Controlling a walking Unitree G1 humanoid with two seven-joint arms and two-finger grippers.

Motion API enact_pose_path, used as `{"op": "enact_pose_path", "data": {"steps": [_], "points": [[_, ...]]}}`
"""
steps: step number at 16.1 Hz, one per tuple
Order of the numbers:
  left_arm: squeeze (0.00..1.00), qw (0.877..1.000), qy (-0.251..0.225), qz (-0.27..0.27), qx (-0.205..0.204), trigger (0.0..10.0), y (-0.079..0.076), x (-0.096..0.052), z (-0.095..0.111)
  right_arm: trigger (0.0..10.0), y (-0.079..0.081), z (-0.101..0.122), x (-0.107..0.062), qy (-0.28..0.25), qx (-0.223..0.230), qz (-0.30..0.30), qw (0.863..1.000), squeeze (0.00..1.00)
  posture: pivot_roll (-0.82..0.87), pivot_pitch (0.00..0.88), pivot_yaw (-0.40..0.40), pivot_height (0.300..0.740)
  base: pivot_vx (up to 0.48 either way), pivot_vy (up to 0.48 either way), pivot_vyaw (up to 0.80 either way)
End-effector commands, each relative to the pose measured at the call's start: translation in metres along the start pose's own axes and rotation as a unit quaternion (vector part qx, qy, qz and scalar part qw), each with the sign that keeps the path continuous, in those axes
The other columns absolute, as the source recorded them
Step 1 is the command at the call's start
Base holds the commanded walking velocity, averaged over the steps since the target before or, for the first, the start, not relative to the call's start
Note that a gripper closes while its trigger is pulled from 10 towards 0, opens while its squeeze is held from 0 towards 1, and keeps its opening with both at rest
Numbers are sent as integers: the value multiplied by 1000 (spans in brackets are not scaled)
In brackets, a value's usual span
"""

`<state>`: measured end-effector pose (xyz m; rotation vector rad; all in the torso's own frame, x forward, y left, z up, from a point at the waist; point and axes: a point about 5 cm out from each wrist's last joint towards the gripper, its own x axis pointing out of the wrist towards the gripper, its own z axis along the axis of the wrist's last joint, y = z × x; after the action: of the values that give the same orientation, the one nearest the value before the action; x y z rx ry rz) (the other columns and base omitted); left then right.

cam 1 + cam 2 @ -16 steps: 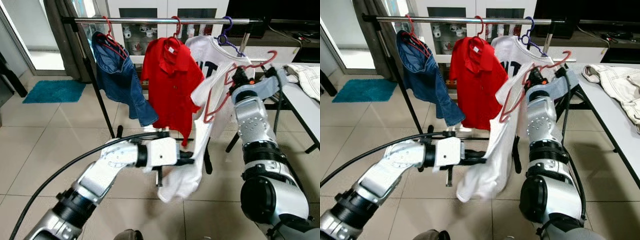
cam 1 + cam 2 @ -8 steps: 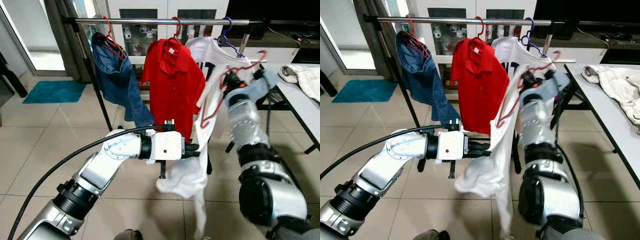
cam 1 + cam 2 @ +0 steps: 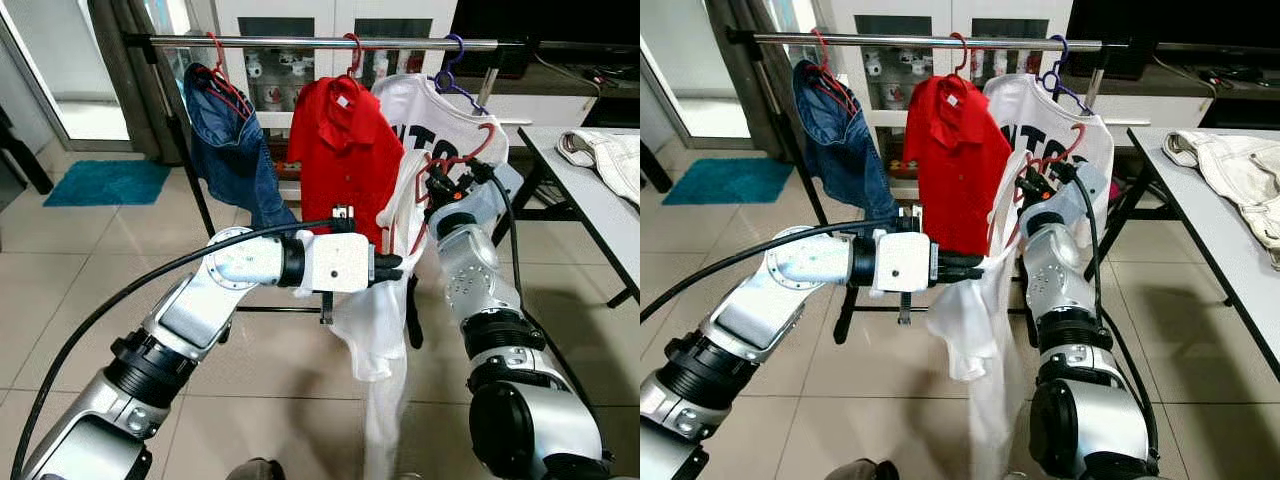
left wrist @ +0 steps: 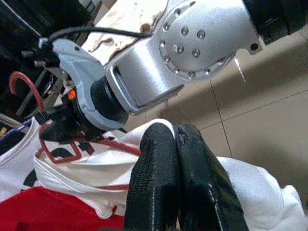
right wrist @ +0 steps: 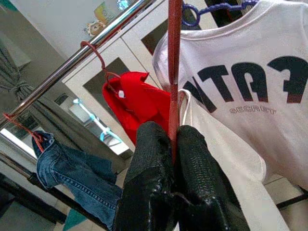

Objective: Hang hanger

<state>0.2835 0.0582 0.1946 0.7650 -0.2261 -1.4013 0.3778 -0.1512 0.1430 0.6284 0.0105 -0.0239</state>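
1. The red hanger (image 3: 455, 165) is partly covered by the white garment (image 3: 385, 320) draped on it; its lower bar is lost in the folds; in the right wrist view its rod (image 5: 173, 72) runs off the picture's edge.
2. The right gripper (image 5: 173, 149) has its fingertips pressed on the rod, which hides the contact itself.
3. The left gripper (image 4: 175, 144) hides the cloth it pinches between its closed fingers.
4. The printed T-shirt (image 3: 1065, 140) shows lettering cut short by the arm and garment in front; the small word beneath is hard to read.
5. The pale jacket (image 3: 1240, 175) on the table (image 3: 1200, 215) is cut off at the frame's edge.
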Motion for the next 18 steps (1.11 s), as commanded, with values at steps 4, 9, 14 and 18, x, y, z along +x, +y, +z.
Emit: {"op": "enact_pose_path", "data": {"steps": [4,9,14,18], "points": [[0,999,26,2,-45,10000,-8,0,-13,10000,7,9,1,-13,11,21,1000,0,-79,0,17,740,0,0,0],[1000,996,0,1,-85,10000,-8,1,-7,10000,9,13,1,-16,16,27,999,0,-75,0,21,740,0,0,0],[1000,993,-18,28,-118,10000,1,-7,-6,10000,8,18,1,-22,14,33,999,0,-79,0,32,740,0,0,0],[1000,983,-5,103,-153,10000,7,-42,-20,10000,6,26,-6,-28,-17,97,995,0,-72,0,29,740,0,0,0]]}}
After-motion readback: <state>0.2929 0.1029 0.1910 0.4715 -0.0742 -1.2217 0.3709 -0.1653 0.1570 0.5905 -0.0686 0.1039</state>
